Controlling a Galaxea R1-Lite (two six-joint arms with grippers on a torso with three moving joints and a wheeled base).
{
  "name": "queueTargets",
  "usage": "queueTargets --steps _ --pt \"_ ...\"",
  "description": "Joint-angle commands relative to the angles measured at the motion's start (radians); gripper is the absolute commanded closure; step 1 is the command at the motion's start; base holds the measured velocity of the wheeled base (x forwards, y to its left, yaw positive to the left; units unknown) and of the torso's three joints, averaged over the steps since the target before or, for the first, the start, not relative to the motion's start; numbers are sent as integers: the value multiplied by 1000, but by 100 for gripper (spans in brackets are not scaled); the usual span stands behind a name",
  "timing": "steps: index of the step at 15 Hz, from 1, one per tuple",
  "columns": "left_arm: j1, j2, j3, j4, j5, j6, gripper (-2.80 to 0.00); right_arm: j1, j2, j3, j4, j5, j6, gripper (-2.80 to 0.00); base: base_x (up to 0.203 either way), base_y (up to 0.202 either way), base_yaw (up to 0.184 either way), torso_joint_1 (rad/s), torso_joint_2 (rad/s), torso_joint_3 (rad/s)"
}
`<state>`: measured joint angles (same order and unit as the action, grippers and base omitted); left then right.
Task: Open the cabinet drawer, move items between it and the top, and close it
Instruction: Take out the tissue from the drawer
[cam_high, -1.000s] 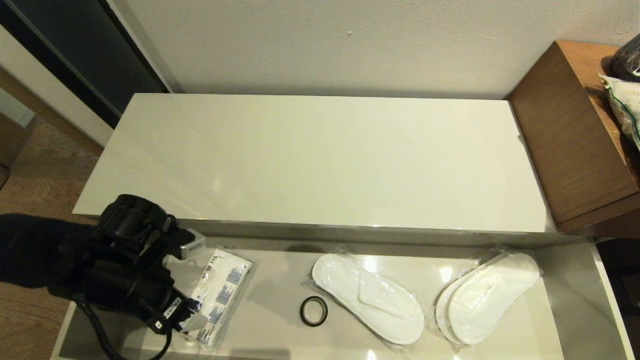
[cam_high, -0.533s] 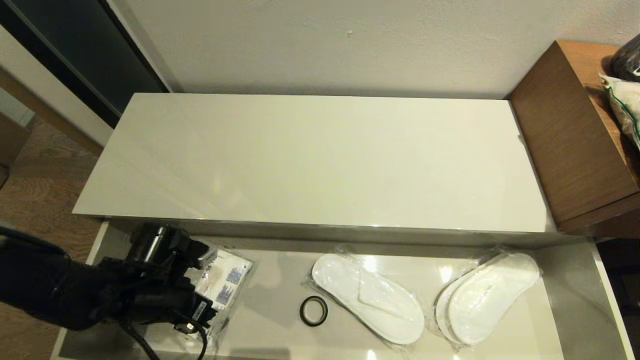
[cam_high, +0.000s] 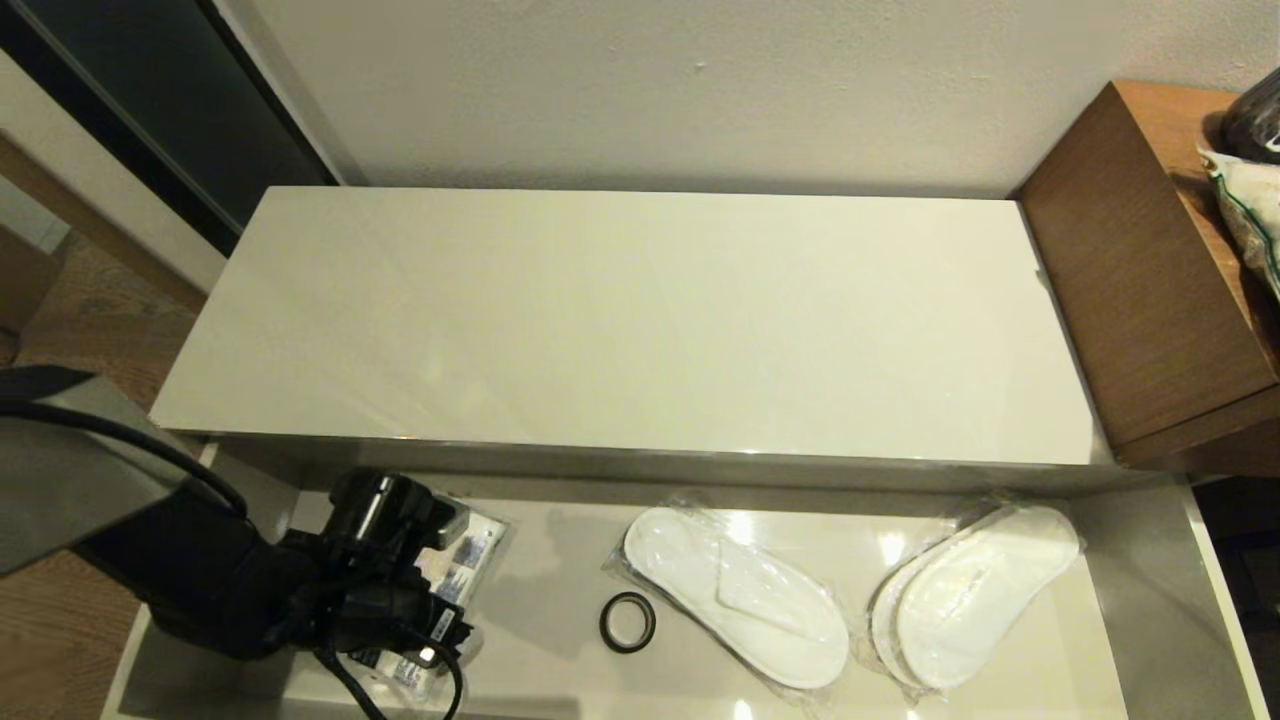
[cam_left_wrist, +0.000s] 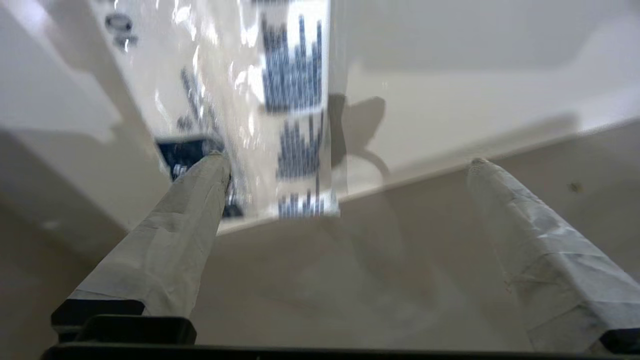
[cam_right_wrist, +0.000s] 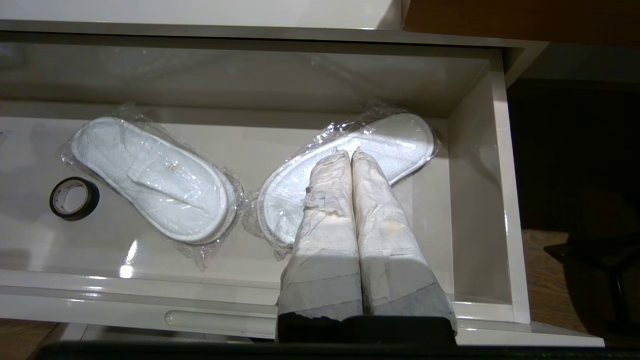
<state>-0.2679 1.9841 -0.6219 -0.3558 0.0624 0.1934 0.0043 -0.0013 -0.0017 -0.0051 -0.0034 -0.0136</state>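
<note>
The cabinet drawer (cam_high: 1140, 600) is pulled out under the glossy cream top (cam_high: 640, 320), which is bare. Inside it the tissue packet (cam_high: 470, 550) lies at the left, mostly covered by my left arm (cam_high: 370, 590). My left gripper (cam_left_wrist: 346, 160) is open low over the packet (cam_left_wrist: 290, 75), one fingertip (cam_left_wrist: 212, 167) at its edge and the other off to its side. Two packs of white slippers (cam_high: 735, 595) (cam_high: 975, 590) lie further right. My right gripper (cam_right_wrist: 351, 152) is shut and empty above the right slipper pack (cam_right_wrist: 400, 132), and is out of the head view.
A small black ring (cam_high: 627, 621) lies on the drawer floor between the packet and the slippers. The taller brown wooden unit (cam_high: 1130, 290) stands at the right with bags (cam_high: 1250, 200) on it. A wall runs behind the cabinet.
My left arm has moved right and down into the drawer, and now covers more of the tissue packet. The slippers and the ring have not moved.
</note>
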Motion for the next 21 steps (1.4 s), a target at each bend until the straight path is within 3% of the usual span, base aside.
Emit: queueTargets --steps 1,4,13,14,21 --pt "6 63 -3 -47 5 4 -280 0 1 0 -1 0 0 0 0 0 0 0 0 0" --pt "30 144 -35 -149 26 26 -280 0 1 0 0 0 -1 0 0 0 0 0 0 0" --pt "43 250 -100 -158 67 36 -280 0 0 0 0 0 0 0 0 0 0 0 0 0" --pt "44 250 -104 -157 68 37 0 0 1 0 -1 0 0 0 0 0 0 0 0 0" --pt "42 176 -115 -146 60 41 0 0 1 0 1 0 0 0 0 0 0 0 0 0"
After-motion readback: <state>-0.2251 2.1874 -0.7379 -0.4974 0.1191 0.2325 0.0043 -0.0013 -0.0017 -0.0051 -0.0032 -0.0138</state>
